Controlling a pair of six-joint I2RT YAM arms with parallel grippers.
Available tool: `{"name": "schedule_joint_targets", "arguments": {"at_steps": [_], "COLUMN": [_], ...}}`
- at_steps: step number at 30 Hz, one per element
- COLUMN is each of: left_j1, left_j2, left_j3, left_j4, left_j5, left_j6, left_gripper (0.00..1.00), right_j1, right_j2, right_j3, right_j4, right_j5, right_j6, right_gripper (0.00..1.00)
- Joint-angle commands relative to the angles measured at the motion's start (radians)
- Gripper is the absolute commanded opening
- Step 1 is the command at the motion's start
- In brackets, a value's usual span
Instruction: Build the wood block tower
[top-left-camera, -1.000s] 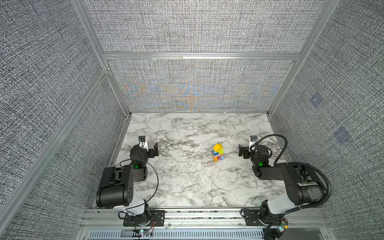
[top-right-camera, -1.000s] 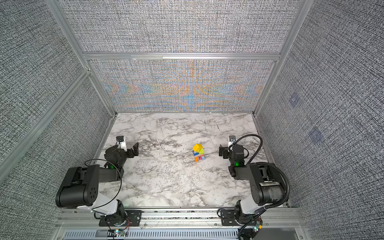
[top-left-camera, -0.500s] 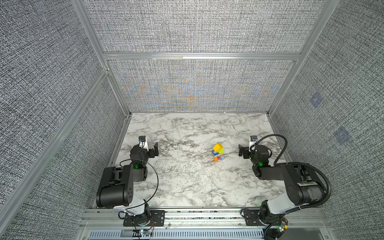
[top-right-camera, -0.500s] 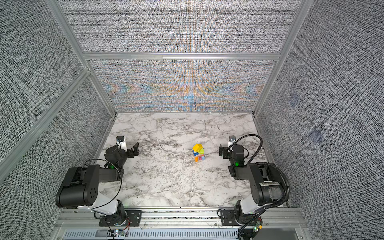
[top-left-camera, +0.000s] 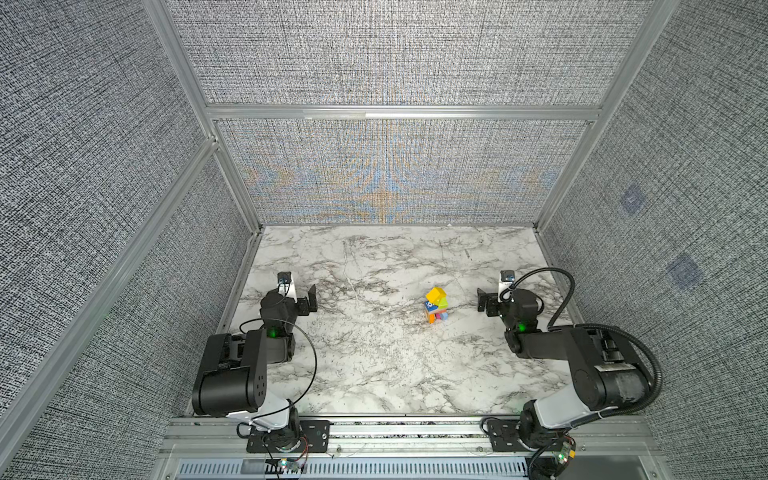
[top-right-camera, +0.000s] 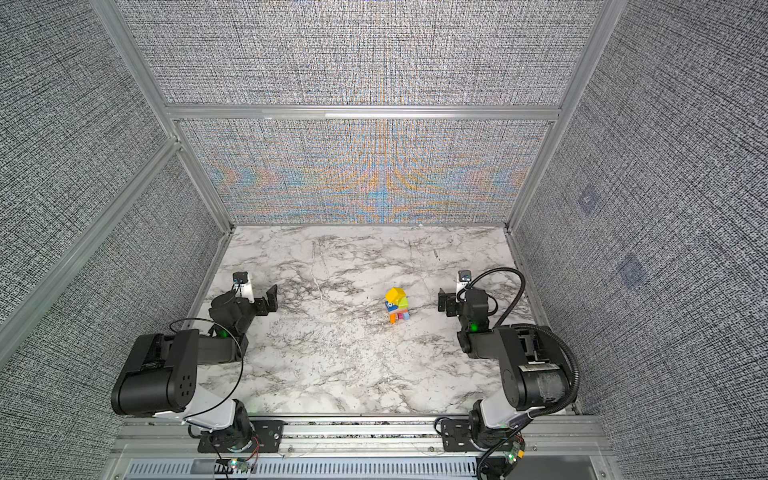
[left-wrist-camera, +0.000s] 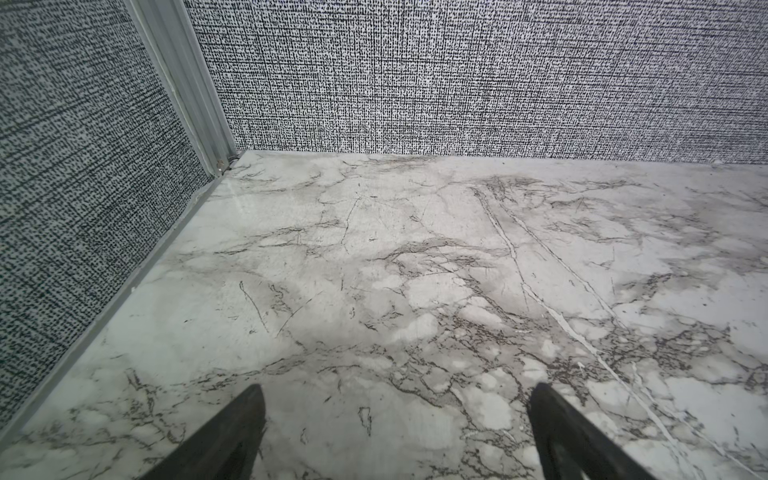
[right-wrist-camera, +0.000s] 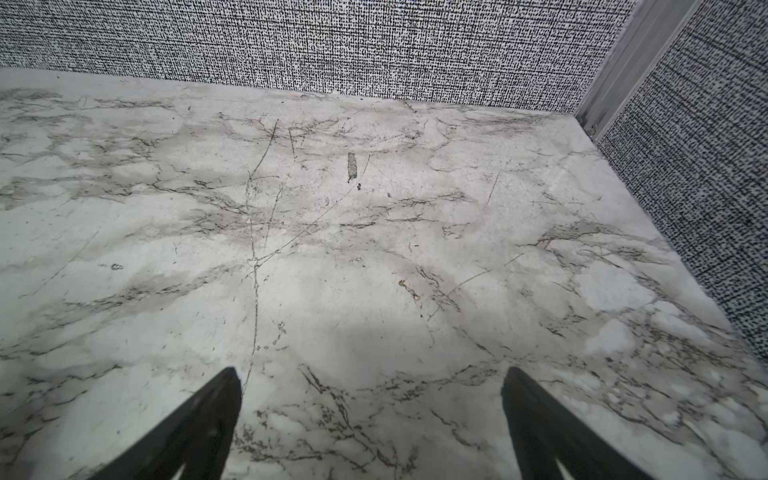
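The tower (top-left-camera: 436, 305) stands alone on the marble table (top-left-camera: 374, 357); left gripper (left-wrist-camera: 397, 390) and right gripper (right-wrist-camera: 370, 374) both gape wide, holding nothing, clear of it

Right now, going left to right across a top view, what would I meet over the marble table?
left claw, open → tower of coloured blocks → right claw, open
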Motion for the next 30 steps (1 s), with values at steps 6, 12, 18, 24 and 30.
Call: {"name": "schedule_joint_targets", "arguments": {"at_steps": [6,12,18,24,30], "left_j1": [0.001,0.002,-0.015,-0.008,-0.009], "left_j2": [-0.008,-0.031,-0.022,0.000,-0.005], "left_j3": [-0.054,-0.179,-0.025,0.009,-0.008], "left_j4": [0.095,0.279,0.016,-0.013,0.014], "left_j5": [-0.021,-0.240,-0.057,-0.020,-0.031], "left_j6": [-0.007,-0.113,0.007,0.005,0.004], "left_gripper": [0.99,0.99,0.99,0.99,0.99], "right_j1": [0.002,-0.004,-0.002,0.001,0.007], "right_j2": [-0.011,0.024,-0.030,0.001,-0.007], "right_j3": [-0.101,-0.207,-0.017,-0.010,-0.015], "right_j4": [0.190,0.423,-0.003,0.042,0.032], "right_j5": [0.021,0.070,0.002,-0.020,-0.017], "right_j6": [0.010,0.041,0.008,-0.006,-0.013], "right_gripper": [0.99,0.99,0.99,0.99,0.99]}}
